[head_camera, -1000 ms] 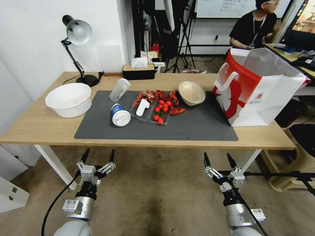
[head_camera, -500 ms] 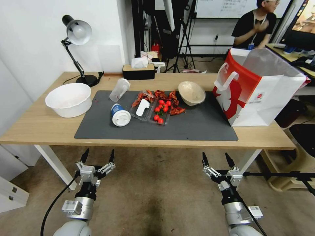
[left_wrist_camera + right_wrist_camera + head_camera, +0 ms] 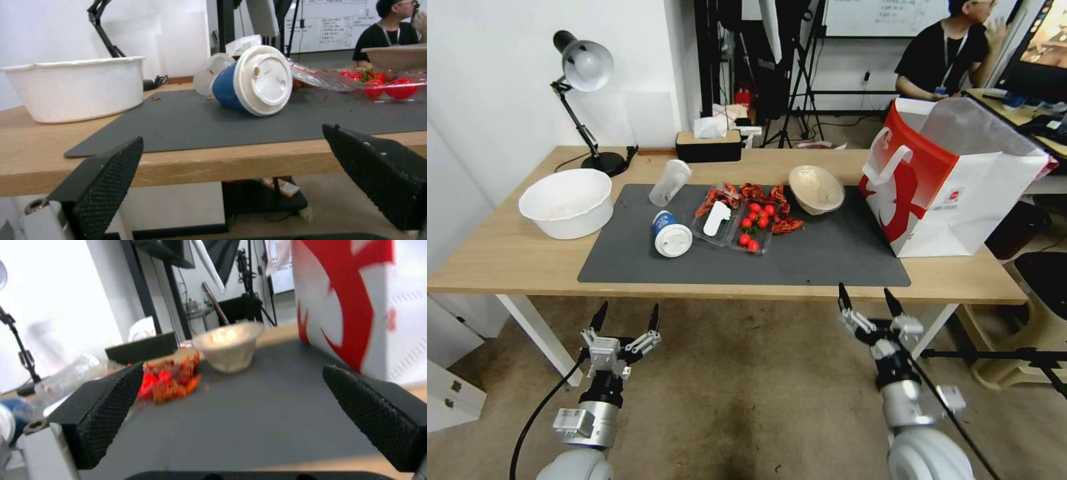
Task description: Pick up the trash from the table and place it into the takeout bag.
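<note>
Both sets of jaws are standing apart and gripping nothing, the right gripper (image 3: 866,300) hanging at the table (image 3: 507,257) edge and the left gripper (image 3: 626,319) sitting parked lower down. Nothing looks bagged yet: the blue-white lidded cup (image 3: 670,235), clear plastic cup (image 3: 669,182) and beige paper bowl (image 3: 816,189) are lying on the dark grey mat (image 3: 827,257), while the takeout bag (image 3: 954,187) is standing open at the table's right end.

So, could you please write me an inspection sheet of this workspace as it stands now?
Surface: light-wood table with dark grey mat.
Job's things: blue-white lidded cup and clear plastic cup on their sides; beige paper bowl tilted; takeout bag upright, open, at the mat's right end.
Clutter: white plastic bowl, cherry tomato tray, red food scraps, desk lamp, tissue box.
Grippers: left gripper open, low before the table; right gripper open, at the table's front edge.
Cables: black cable beside the left arm.
Surroundings: tripods, seated person behind.
</note>
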Available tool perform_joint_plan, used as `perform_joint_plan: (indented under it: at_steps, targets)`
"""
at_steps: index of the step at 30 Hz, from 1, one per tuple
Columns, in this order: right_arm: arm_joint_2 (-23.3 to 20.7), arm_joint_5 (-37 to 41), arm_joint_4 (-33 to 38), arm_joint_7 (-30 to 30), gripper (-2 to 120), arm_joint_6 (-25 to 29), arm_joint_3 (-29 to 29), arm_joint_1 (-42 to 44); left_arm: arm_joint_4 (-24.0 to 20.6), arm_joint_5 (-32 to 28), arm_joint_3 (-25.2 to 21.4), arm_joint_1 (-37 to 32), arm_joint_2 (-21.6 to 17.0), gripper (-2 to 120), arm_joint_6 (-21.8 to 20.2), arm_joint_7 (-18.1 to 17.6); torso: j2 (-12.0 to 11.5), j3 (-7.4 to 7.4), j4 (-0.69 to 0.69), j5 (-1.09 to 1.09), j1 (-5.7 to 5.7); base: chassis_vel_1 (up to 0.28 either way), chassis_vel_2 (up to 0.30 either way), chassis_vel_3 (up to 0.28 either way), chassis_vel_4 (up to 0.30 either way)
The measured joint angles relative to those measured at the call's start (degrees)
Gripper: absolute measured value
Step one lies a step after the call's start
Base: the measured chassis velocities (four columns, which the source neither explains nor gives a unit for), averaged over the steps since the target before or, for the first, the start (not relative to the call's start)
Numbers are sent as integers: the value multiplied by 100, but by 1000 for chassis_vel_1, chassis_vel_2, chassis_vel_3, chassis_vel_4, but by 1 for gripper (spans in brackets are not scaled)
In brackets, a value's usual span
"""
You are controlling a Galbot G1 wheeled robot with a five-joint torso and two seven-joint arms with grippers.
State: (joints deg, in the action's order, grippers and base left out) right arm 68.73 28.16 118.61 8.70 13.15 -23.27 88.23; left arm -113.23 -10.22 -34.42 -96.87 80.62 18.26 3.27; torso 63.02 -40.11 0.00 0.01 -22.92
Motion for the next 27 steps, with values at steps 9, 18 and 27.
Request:
perform_joint_plan:
  at_steps: [9, 18, 27]
  targets:
    - [-250, 527, 89, 338, 100, -760, 229, -966, -7, 4, -19, 1, -3, 100, -5, -5, 0, 0, 1, -1, 0, 0, 0, 0, 0]
    - [-287, 1195, -64, 878, 100, -1536, 680, -1849, -24, 6, -51, -5, -2, 100, -8, -12, 0, 0, 0, -1, 0, 0, 0, 0, 0]
    - [-172, 1930, -218, 1510, 100, -2120, 918, -2441, -58, 17, -80, -33, -4, 100, -12, -16, 0, 0, 0, -1, 0, 0, 0, 0, 0]
